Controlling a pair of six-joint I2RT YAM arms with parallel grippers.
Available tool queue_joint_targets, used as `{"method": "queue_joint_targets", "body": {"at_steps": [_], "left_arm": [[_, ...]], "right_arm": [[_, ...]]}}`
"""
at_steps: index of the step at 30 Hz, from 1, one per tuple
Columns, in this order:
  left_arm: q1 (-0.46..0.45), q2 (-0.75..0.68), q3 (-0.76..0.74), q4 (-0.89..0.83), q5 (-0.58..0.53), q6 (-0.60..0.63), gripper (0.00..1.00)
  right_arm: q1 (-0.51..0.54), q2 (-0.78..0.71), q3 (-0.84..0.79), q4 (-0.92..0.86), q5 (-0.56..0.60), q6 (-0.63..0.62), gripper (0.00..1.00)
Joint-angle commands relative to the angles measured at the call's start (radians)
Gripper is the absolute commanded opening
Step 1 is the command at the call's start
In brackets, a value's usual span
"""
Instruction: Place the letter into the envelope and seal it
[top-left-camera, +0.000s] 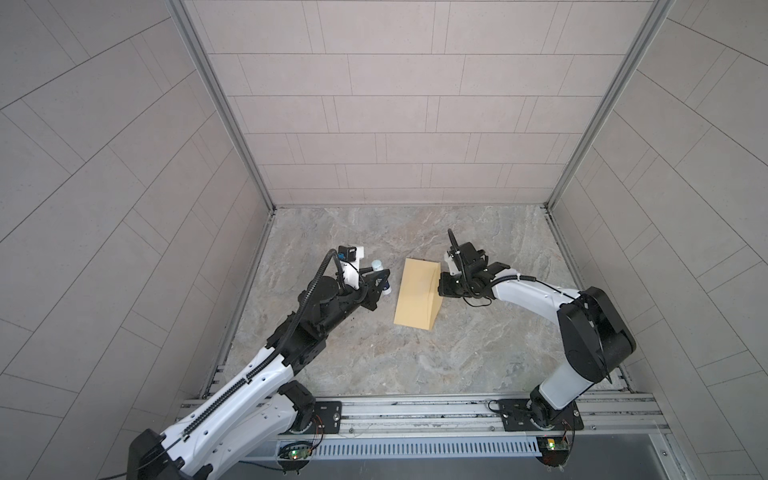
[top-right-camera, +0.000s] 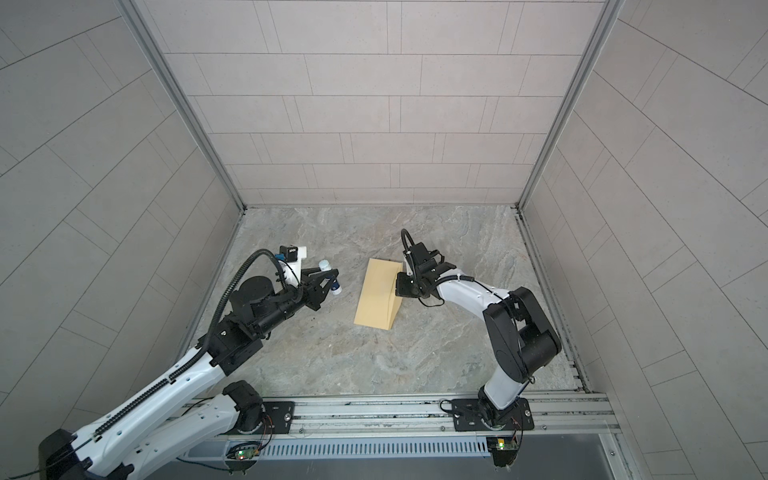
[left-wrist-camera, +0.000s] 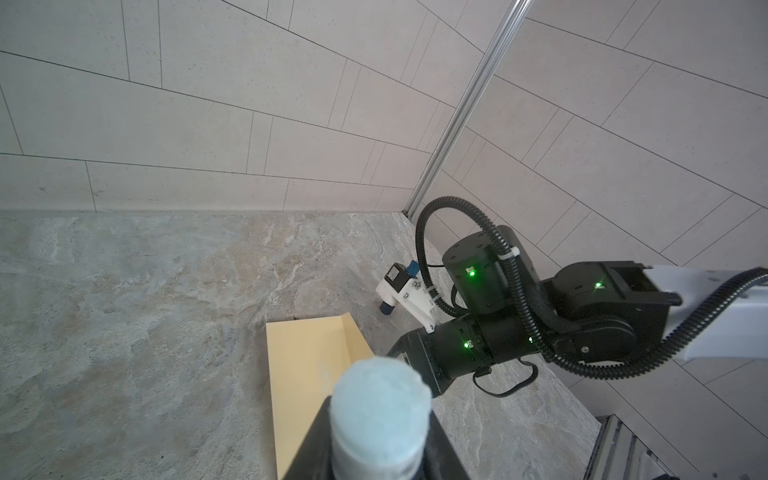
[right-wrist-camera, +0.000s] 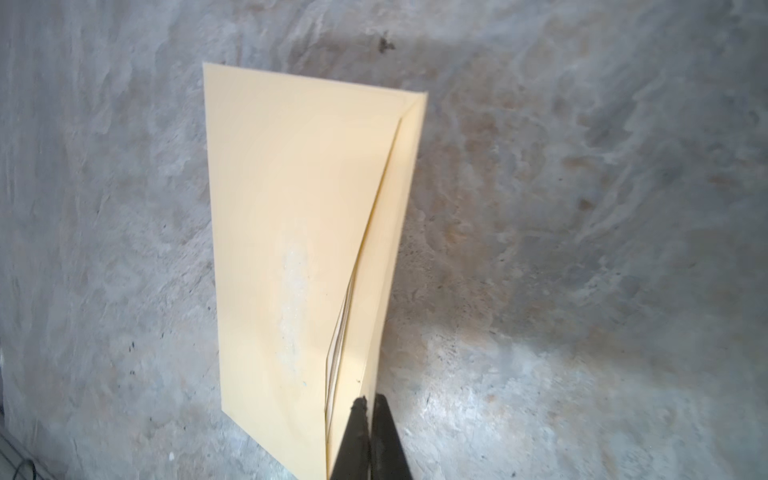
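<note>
Envelope (right-wrist-camera: 282, 208) lies flat, its raised flap pinched by right pincer (right-wrist-camera: 369, 400).

Both top views looked steeply down from the six o'clock side over the whole table (top-left-camera: 415, 365), the left wrist camera (top-left-camera: 349, 252) sat at nine o'clock facing across toward three, the right wrist camera (left-wrist-camera: 397, 275) hung close, probably nearly overhead, and all four shared the envelope (right-wrist-camera: 291, 208).
</note>
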Motion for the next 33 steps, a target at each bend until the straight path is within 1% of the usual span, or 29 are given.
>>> {"method": "queue_joint_targets", "body": {"at_steps": [1, 3, 4, 7, 15, 19, 25, 26, 31, 33], "left_arm": [[0.004, -0.02, -0.01, 0.002, 0.006, 0.022, 0.0], [0.005, -0.02, -0.016, 0.002, 0.006, 0.022, 0.0], [0.004, -0.05, -0.02, 0.002, 0.006, 0.021, 0.0], [0.003, -0.058, -0.031, 0.001, 0.006, 0.013, 0.0], [0.003, -0.054, -0.055, 0.003, 0.014, -0.009, 0.0], [0.002, -0.052, -0.076, 0.02, 0.008, -0.018, 0.0], [0.001, -0.034, -0.097, 0.053, 0.016, -0.029, 0.0], [0.002, -0.008, -0.097, 0.058, 0.019, -0.029, 0.0], [0.001, 0.036, -0.105, 0.094, 0.034, -0.039, 0.0], [0.0, 0.051, -0.11, 0.107, 0.038, -0.044, 0.0]], "right_arm": [[-0.004, -0.031, 0.06, -0.195, -0.019, -0.226, 0.0], [-0.004, -0.022, 0.088, -0.253, -0.009, -0.279, 0.0], [-0.004, -0.016, 0.102, -0.275, 0.0, -0.3, 0.0], [-0.003, 0.005, 0.133, -0.318, 0.035, -0.337, 0.0], [0.004, 0.075, 0.204, -0.34, 0.047, -0.37, 0.0], [0.003, 0.115, 0.222, -0.344, 0.074, -0.334, 0.0], [0.002, 0.142, 0.204, -0.297, 0.089, -0.227, 0.01], [0.002, 0.143, 0.2, -0.287, 0.086, -0.214, 0.03], [0.002, 0.156, 0.186, -0.255, 0.048, -0.164, 0.1], [-0.001, 0.153, 0.176, -0.235, 0.03, -0.148, 0.15]]}}
